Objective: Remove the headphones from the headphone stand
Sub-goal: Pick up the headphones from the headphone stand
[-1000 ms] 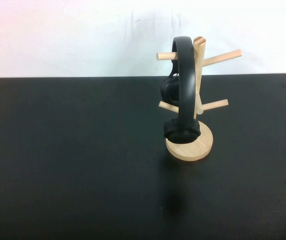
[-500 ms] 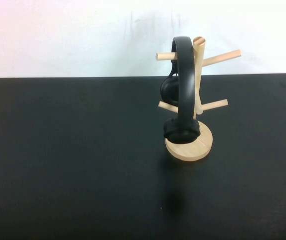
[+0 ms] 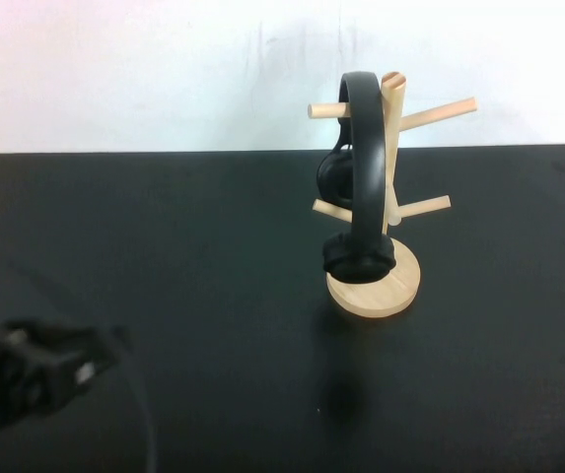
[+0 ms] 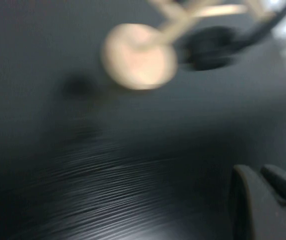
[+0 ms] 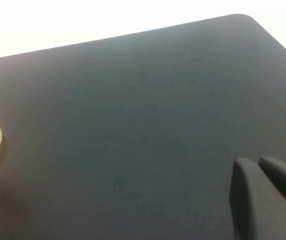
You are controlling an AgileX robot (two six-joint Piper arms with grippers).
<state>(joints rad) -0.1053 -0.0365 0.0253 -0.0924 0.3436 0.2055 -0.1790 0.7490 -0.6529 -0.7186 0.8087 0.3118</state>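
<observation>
The headphones (image 3: 361, 182) are hanging by their stiff headband on the headphone stand (image 3: 386, 177); grip that band, not the soft cups. The left hand (image 3: 40, 370) is hovering well apart, empty, its jaws shut. The right hand (image 5: 265, 192) is resting nearly shut, empty, above bare worktop (image 5: 133, 125).

Black headphones (image 3: 359, 187) on a pale wooden stand (image 3: 392, 148) — black table (image 3: 213, 246), black left gripper (image 3: 40, 370).

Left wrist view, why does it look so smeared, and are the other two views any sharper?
Left wrist view: motion blur streaks the table and softens the headphone stand and headphones. High view: stand and headphones are crisp, but the left gripper at the near left is blurred, and the white wall glares. Right wrist view: sharp, evenly lit; the right gripper shows at its edge.
</observation>
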